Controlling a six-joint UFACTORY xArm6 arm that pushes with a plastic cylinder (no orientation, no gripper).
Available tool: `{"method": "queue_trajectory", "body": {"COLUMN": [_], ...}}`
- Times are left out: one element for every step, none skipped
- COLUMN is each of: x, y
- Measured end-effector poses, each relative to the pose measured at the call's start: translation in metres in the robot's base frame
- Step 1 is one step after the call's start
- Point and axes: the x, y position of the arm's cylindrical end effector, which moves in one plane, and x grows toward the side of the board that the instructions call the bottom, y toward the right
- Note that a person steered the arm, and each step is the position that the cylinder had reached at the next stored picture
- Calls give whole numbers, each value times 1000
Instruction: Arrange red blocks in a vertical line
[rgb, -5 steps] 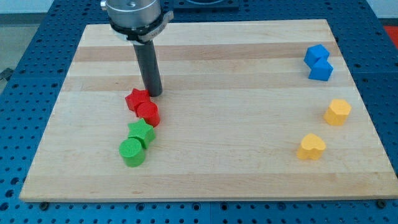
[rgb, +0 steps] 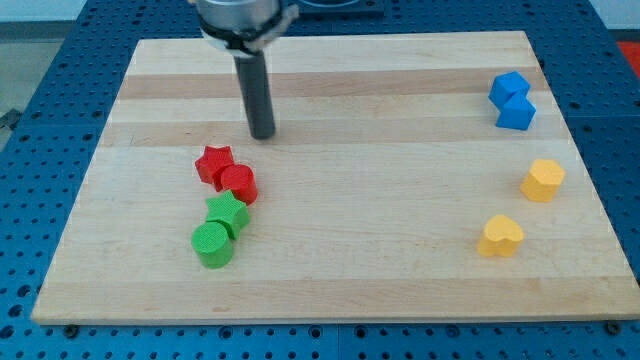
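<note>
A red star block (rgb: 213, 163) and a red round block (rgb: 240, 184) lie touching at the board's left middle, the round one down and to the right of the star. My tip (rgb: 262, 135) stands on the board above and to the right of the red star, a short gap away from both red blocks.
A green star block (rgb: 227, 212) and a green round block (rgb: 212, 244) sit just below the red ones. A blue block (rgb: 512, 101) is at the view's upper right. Two yellow blocks (rgb: 543, 180) (rgb: 500, 236) lie at the right. The wooden board (rgb: 380, 280) edges are all in view.
My tip has moved up and to the right, away from the red star. The red star has shifted slightly left.
</note>
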Motion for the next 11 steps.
{"method": "queue_trajectory", "body": {"x": [-8, 26, 73, 97, 98, 95, 85, 72, 66, 63, 62], "y": [-78, -139, -159, -157, -138, -111, -90, -82, -64, -46, -30]}}
